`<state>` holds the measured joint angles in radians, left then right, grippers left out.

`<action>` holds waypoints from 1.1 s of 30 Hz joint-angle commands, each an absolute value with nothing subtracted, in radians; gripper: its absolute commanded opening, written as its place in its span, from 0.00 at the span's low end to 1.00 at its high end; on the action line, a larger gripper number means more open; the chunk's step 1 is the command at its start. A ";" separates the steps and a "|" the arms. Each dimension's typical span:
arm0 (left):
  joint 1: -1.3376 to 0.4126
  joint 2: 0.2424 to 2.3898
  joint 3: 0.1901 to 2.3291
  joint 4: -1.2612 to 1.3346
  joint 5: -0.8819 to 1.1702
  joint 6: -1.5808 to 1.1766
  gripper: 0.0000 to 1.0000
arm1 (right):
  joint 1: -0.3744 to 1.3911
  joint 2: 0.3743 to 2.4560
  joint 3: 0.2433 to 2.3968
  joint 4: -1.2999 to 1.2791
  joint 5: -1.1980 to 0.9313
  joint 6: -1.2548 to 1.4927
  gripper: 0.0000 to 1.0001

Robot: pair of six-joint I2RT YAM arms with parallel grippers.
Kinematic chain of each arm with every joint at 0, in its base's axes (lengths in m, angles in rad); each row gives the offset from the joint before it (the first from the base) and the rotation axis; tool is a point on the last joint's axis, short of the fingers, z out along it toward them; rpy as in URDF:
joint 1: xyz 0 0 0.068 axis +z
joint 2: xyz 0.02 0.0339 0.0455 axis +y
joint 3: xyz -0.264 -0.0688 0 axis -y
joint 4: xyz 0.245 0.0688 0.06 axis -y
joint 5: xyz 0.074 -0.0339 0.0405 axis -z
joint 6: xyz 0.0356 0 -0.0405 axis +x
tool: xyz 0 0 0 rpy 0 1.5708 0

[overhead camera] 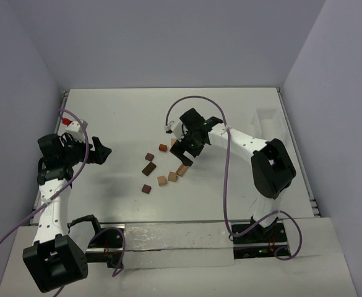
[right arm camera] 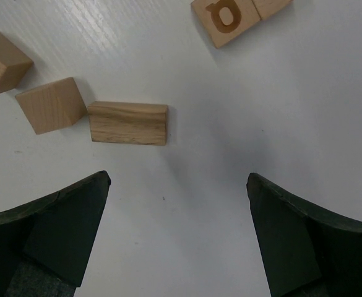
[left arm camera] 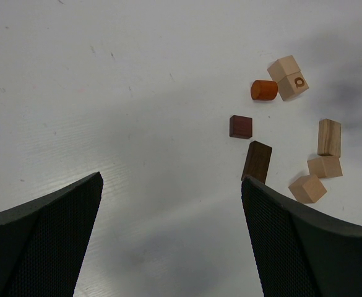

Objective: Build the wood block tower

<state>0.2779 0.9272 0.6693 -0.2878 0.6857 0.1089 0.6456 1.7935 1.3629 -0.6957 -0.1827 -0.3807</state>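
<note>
Several small wood blocks lie loose mid-table; no tower stands. In the top view: an orange round piece point(overhead camera: 163, 147), dark blocks point(overhead camera: 149, 156) point(overhead camera: 148, 168) point(overhead camera: 146, 189), tan cubes point(overhead camera: 162, 180) point(overhead camera: 172, 176) and a long tan block point(overhead camera: 182, 168). My right gripper point(overhead camera: 185, 154) hovers open and empty just above the long tan block point(right arm camera: 129, 123), with a lettered tan block point(right arm camera: 227, 17) ahead of it; its fingers straddle bare table point(right arm camera: 177, 229). My left gripper point(overhead camera: 101, 153) is open and empty left of the blocks, seeing them ahead point(left arm camera: 257, 161).
A clear plastic box point(overhead camera: 270, 124) stands at the right edge of the table. A small red and white thing point(overhead camera: 66, 122) sits at the far left by the left arm. The table's side rails run along both edges.
</note>
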 commanded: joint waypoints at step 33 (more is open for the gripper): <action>0.286 0.919 0.672 -0.252 0.695 0.112 0.99 | 0.770 1.947 1.346 -0.574 -0.101 -0.269 1.00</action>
